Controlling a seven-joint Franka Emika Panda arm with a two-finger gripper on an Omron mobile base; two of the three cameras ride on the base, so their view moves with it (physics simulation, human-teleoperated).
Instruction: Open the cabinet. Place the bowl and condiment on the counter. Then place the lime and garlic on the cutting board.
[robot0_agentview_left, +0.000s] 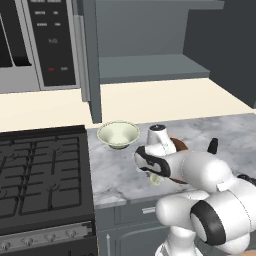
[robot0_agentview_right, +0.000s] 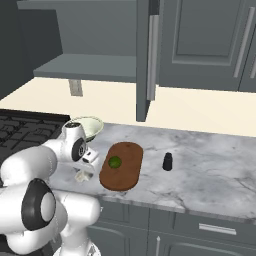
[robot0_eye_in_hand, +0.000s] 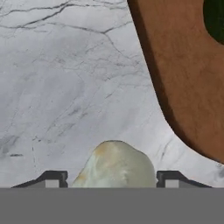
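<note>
The garlic (robot0_eye_in_hand: 116, 166), a lumpy off-white bulb, lies on the marbled counter (robot0_eye_in_hand: 65, 87) just left of the cutting board (robot0_eye_in_hand: 188, 74). My gripper (robot0_eye_in_hand: 111, 179) hangs low over it, open, with one fingertip on each side and a small gap to each. The lime (robot0_agentview_right: 115, 162) rests on the oval brown cutting board (robot0_agentview_right: 121, 166). On the counter (robot0_agentview_right: 210, 165), the pale bowl (robot0_agentview_left: 118, 134) stands behind my hand and the dark condiment (robot0_agentview_right: 168, 161) stands right of the board. The cabinet (robot0_agentview_left: 150, 67) is open, and its grey shelf is bare.
A black stove top (robot0_agentview_left: 40, 170) borders the counter on the left, with a microwave (robot0_agentview_left: 35, 40) above it. The open cabinet door (robot0_agentview_right: 145, 60) juts out over the back of the counter. Closed grey cabinets (robot0_agentview_right: 210, 40) hang to the right.
</note>
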